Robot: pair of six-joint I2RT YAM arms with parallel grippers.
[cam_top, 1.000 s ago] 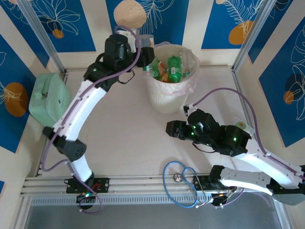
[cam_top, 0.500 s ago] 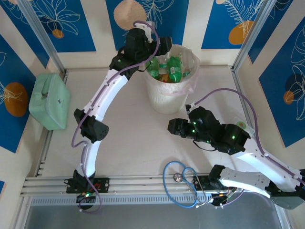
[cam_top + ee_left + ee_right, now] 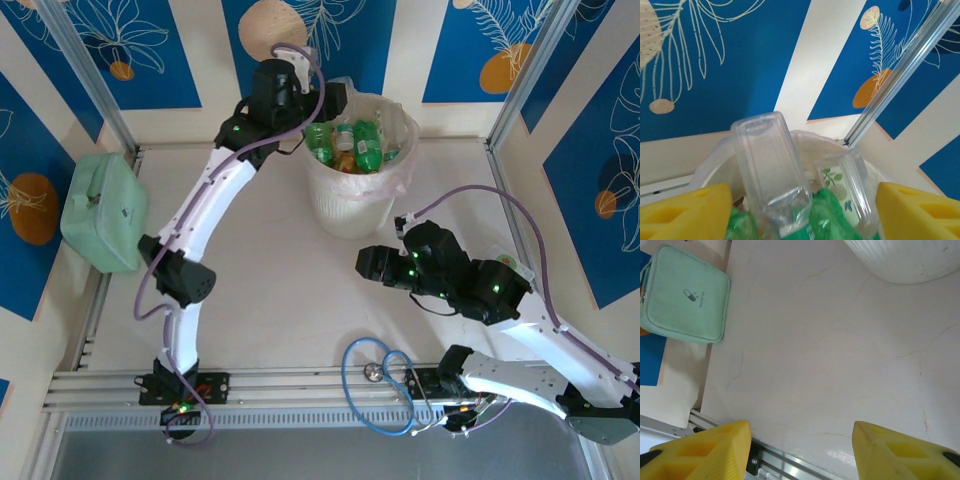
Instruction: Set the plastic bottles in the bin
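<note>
The bin [image 3: 352, 205], a round cream-pink bucket with a clear liner, stands at the back of the table and holds several plastic bottles [image 3: 365, 140], mostly green. My left gripper [image 3: 325, 95] hovers at the bin's back-left rim. In the left wrist view the left gripper [image 3: 802, 215] is open. Its yellow fingers [image 3: 685, 212] stand wide apart above the bin's rim [image 3: 812, 145]. Between them lie a clear bottle [image 3: 770, 160], a second clear bottle with a leaf label [image 3: 850, 187] and green bottles [image 3: 840, 215]; neither finger touches them. My right gripper [image 3: 365, 265] is open over bare table [image 3: 802, 450].
A mint-green case [image 3: 103, 210] lies at the table's left edge, also seen from the right wrist [image 3: 685, 300]. The bin's ribbed wall [image 3: 905, 260] is at the top of that view. A blue stethoscope lies by the front rail.
The left arm swung right from beside the bin to over its rim, then drew back slightly. Its jaws opened wider. The right arm barely moved.
</note>
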